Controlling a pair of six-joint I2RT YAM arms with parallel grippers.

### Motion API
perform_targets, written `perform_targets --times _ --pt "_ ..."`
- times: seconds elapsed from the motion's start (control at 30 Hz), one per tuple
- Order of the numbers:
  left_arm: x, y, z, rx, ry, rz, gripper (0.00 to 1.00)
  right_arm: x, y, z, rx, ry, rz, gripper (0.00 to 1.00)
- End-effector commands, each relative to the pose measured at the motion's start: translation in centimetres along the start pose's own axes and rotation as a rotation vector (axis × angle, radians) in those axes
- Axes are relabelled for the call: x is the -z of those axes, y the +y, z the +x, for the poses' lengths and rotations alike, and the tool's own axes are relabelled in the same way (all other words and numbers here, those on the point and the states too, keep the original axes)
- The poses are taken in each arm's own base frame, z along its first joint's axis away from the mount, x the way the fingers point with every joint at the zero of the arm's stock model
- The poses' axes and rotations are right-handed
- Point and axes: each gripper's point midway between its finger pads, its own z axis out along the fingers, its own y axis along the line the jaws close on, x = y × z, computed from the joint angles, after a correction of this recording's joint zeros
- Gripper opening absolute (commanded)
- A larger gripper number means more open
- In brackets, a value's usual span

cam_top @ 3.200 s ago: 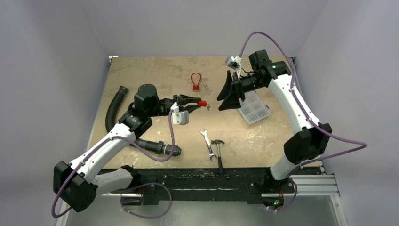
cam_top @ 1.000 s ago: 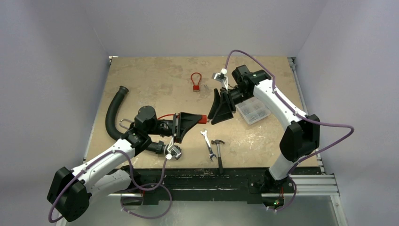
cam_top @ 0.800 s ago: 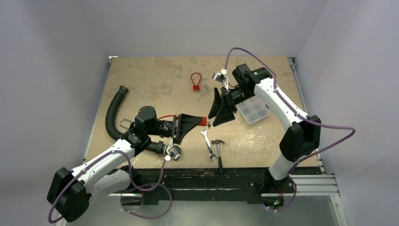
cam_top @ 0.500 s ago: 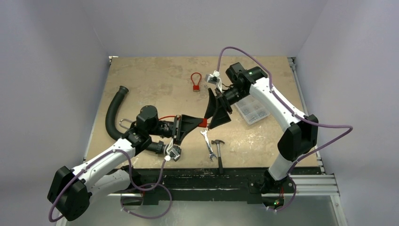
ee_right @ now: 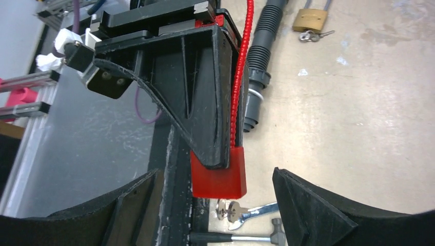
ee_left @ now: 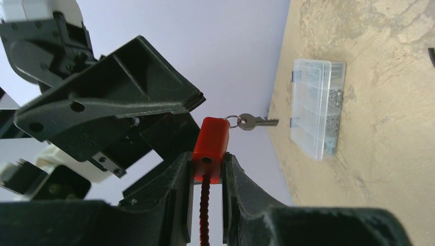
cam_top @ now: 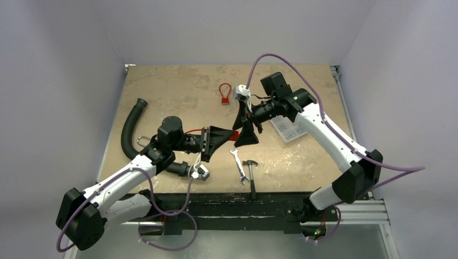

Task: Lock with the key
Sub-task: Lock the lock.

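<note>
My left gripper point(cam_top: 226, 137) is shut on a red cable padlock point(cam_top: 233, 137) and holds it above the table, its red cable point(ee_right: 241, 66) trailing back. In the left wrist view the lock body point(ee_left: 211, 146) sits between my fingers and a silver key point(ee_left: 251, 122) hangs from its far end on a ring. My right gripper point(cam_top: 244, 125) is open, its fingers either side of the lock's key end without touching. In the right wrist view the lock point(ee_right: 218, 177) and key point(ee_right: 229, 210) lie between my open fingers point(ee_right: 302, 205).
A second red padlock point(cam_top: 224, 95) lies at the table's back. A clear parts box point(cam_top: 286, 127) sits right of the grippers. A wrench point(cam_top: 237, 162) and hammer point(cam_top: 251, 172) lie below them. A black hose point(cam_top: 129, 127) and brass padlock point(cam_top: 141, 141) are at left.
My right gripper has moved left and closed in on the lock, now straddling its key end. My left gripper has held the lock nearly still over the last second.
</note>
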Motion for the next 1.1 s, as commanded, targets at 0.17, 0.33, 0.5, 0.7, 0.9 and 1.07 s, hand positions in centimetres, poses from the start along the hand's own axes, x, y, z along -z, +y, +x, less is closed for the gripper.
perform_targets --times 0.17,0.33,0.5,0.7,0.9,1.07 --pt "0.0 2.5 -0.1 0.02 -0.02 -0.032 0.0 0.6 -0.5 -1.1 0.131 -0.04 0.087 0.8" --pt "-0.2 2.4 0.3 0.018 -0.01 -0.018 0.0 0.0 -0.9 -0.3 0.145 0.008 0.107 0.8" --pt "-0.3 2.2 0.5 0.032 -0.011 -0.004 0.0 0.0 -0.8 -0.1 0.167 0.019 0.115 0.75" --pt "-0.3 1.6 0.1 0.043 -0.028 0.021 0.0 0.3 -0.6 -0.1 0.208 0.021 0.127 0.55" --pt "-0.2 1.4 0.7 0.1 0.003 0.057 0.16 0.4 -0.8 -0.3 0.228 0.019 0.149 0.15" --pt "0.8 1.3 1.4 0.274 0.086 0.094 0.7 0.8 -2.1 -1.2 0.204 -0.012 0.214 0.0"
